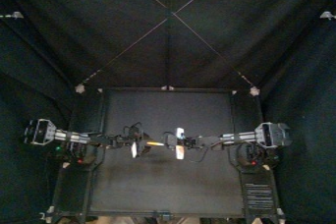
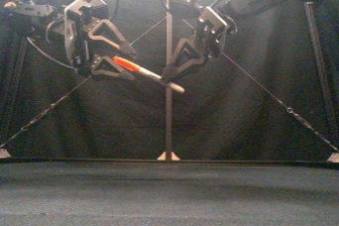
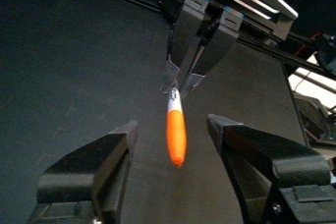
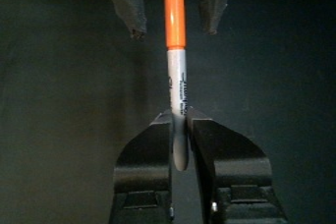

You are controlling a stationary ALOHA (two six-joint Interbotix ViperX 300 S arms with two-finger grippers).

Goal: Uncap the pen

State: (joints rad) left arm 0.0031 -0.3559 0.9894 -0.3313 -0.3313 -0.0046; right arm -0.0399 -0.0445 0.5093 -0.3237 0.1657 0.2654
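Observation:
A marker pen is held in the air above the table, midway between the two arms. Its orange cap [image 3: 176, 138] points toward my left gripper [image 3: 174, 125] and its grey barrel [image 4: 178, 90] toward my right gripper [image 4: 179, 120]. The right gripper is shut on the barrel's rear end. The left gripper stands open, with one jaw on each side of the cap and a gap to each. In the front view the pen [image 2: 138, 69] slopes down to the right between the left gripper [image 2: 101, 66] and the right gripper [image 2: 185, 69]. The top view shows the pen [image 1: 155, 147] over the table's middle.
The black table [image 1: 164, 184] lies below the pen, with the black curtain behind it. Both arms hang well above the surface.

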